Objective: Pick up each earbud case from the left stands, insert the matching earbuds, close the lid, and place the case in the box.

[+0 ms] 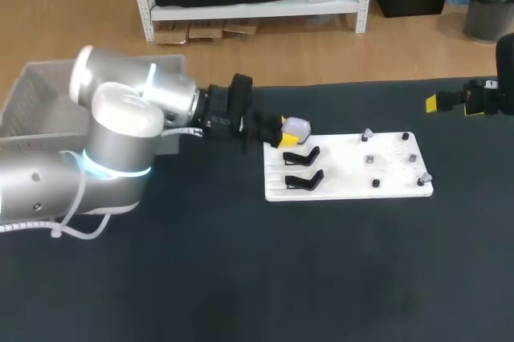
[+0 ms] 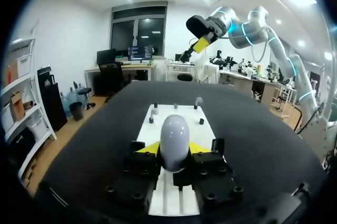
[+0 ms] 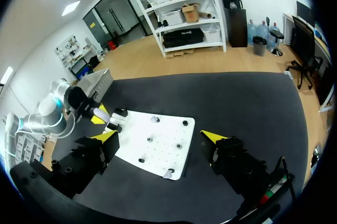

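My left gripper is shut on a pale grey earbud case, which it holds over the far left corner of the white board. In the left wrist view the rounded case stands between the yellow fingertips, its lid closed. Two black stands sit empty on the board's left part. Several small grey and dark pieces are spread over its right part. My right gripper hovers open at the table's far right, away from the board, with nothing between its fingers.
A grey box stands at the table's far left, partly hidden behind my left arm. The black tabletop stretches in front of the board.
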`<act>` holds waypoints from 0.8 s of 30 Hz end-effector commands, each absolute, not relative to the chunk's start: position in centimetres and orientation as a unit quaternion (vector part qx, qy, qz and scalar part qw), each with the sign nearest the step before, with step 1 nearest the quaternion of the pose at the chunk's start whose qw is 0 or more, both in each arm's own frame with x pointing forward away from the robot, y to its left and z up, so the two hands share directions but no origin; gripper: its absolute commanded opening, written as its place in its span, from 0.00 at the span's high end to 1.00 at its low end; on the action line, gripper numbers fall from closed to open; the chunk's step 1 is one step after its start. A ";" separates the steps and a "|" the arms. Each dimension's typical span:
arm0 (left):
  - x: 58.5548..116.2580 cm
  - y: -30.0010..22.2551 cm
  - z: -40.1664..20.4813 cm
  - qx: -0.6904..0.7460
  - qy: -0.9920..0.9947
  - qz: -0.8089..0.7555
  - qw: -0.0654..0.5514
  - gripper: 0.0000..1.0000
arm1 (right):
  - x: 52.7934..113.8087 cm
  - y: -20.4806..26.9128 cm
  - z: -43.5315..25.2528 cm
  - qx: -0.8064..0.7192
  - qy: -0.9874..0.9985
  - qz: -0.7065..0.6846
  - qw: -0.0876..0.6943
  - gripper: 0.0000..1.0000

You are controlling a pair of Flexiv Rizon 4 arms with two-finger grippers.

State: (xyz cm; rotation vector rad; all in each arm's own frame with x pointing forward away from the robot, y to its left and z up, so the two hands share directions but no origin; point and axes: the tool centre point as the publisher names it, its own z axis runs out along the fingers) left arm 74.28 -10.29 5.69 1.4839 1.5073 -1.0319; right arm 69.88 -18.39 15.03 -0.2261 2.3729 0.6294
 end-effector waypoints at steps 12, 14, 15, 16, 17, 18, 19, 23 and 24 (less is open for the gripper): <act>75.6 -12.0 10.0 0.580 0.568 -0.387 0.437 1.00 | 69.4 -9.6 14.5 -0.151 0.926 0.225 0.264 0.00; 75.9 -12.3 10.3 0.578 0.567 -0.386 0.441 1.00 | 69.2 -8.5 14.4 -0.158 0.924 0.229 0.260 0.00; 76.0 -12.5 10.4 0.579 0.566 -0.386 0.442 1.00 | 69.2 -8.1 14.3 -0.163 0.924 0.230 0.258 0.00; 76.0 -12.7 10.6 0.580 0.564 -0.386 0.444 1.00 | 69.1 -7.7 14.2 -0.170 0.925 0.226 0.253 0.00; 76.0 -12.9 10.8 0.582 0.561 -0.386 0.444 1.00 | 69.1 -7.3 14.0 -0.174 0.927 0.220 0.249 0.00; 76.0 -13.1 10.9 0.583 0.561 -0.386 0.445 1.00 | 69.1 -7.0 14.0 -0.178 0.926 0.224 0.245 0.00; 76.0 -13.3 10.9 0.584 0.560 -0.384 0.445 1.00 | 69.1 -6.6 13.9 -0.182 0.925 0.228 0.242 0.00; 75.8 -14.0 11.3 0.584 0.558 -0.385 0.447 1.00 | 69.1 -5.5 13.5 -0.196 0.927 0.224 0.229 0.00; 75.7 -14.3 11.4 0.585 0.557 -0.384 0.448 1.00 | 69.2 -5.3 13.4 -0.196 0.926 0.228 0.229 0.00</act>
